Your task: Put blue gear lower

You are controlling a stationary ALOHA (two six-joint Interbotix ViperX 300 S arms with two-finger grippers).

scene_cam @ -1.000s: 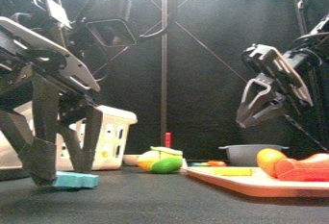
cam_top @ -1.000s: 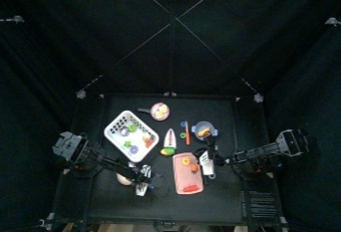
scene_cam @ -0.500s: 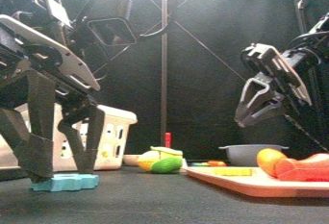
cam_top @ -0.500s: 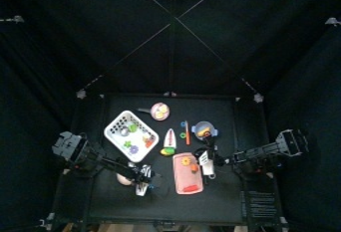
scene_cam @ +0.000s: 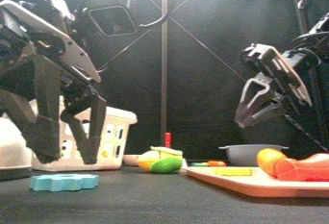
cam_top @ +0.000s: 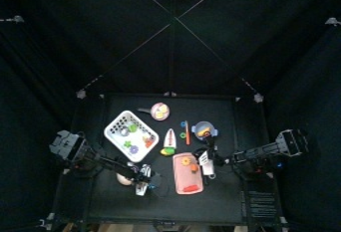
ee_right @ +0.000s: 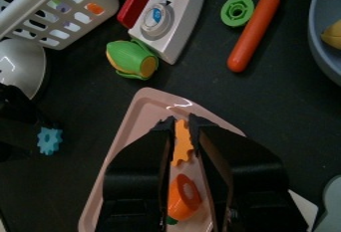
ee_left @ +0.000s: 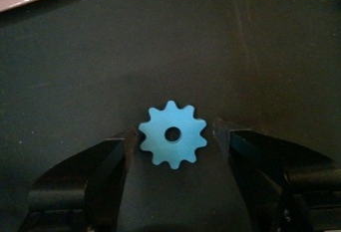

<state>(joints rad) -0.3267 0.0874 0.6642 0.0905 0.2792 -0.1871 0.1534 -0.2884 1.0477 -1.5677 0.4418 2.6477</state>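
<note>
The blue gear (ee_left: 173, 133) is a small light-blue toothed wheel lying flat on the black table at the front left (scene_cam: 64, 182). It also shows as a small speck in the right wrist view (ee_right: 50, 139). My left gripper (scene_cam: 67, 157) hangs open just above it, one jaw on each side and neither touching (ee_left: 176, 152). In the top view the gear is hidden under the left arm. My right gripper (ee_right: 180, 148) hovers shut and empty over the pink cutting board (ee_right: 140, 146) at the right (scene_cam: 255, 112).
A white basket (cam_top: 127, 128) stands behind the left gripper (scene_cam: 113, 132). A green and orange fruit (ee_right: 131, 59), an orange-handled utensil, a green ring (ee_right: 237, 9) and a grey bowl (scene_cam: 244, 154) lie mid-table. Food pieces sit on the cutting board (scene_cam: 218, 176).
My left gripper has lifted off the table, leaving the blue gear lying where the jaws stood around it. The right arm has not moved.
</note>
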